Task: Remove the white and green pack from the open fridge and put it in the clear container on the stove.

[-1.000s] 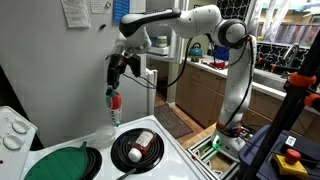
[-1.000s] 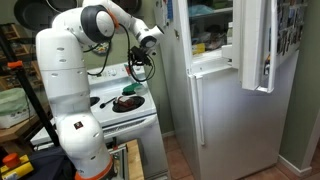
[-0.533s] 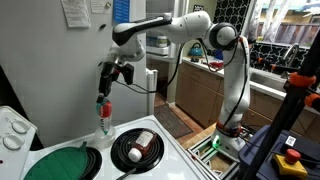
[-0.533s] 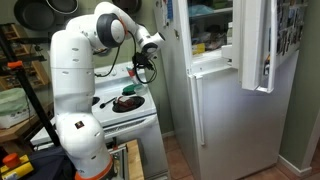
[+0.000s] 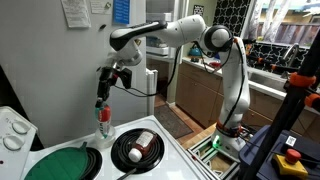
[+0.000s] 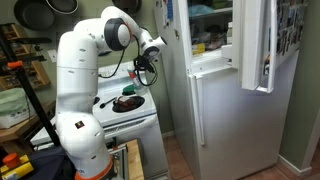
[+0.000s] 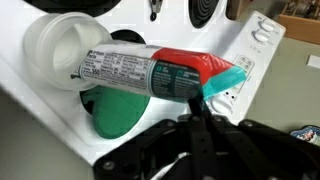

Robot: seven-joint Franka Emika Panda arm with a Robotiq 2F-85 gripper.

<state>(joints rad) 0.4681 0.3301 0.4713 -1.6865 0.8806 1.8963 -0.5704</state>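
Observation:
My gripper (image 5: 102, 98) is shut on the white and green pack (image 5: 102, 117), a tube-shaped pack with a red band, held hanging down above the stove's back edge. In the wrist view the pack (image 7: 150, 72) lies across the picture, pinched at its green end by my fingers (image 7: 197, 98), its white end over the clear container (image 7: 60, 50). The clear container (image 5: 105, 138) stands on the white stove just below the pack. In an exterior view my gripper (image 6: 146, 62) is over the stove, left of the open fridge (image 6: 215, 40).
A green round pot holder and a black burner with a small object (image 5: 137, 147) lie on the stove (image 5: 175, 160). White knobs (image 5: 12, 128) are at its back panel. The fridge door (image 6: 255, 45) stands open. A counter with clutter (image 5: 215, 60) is behind.
My gripper has moved with the pack toward the back of the stove and lowered it over the clear container. The grip on the pack is unchanged.

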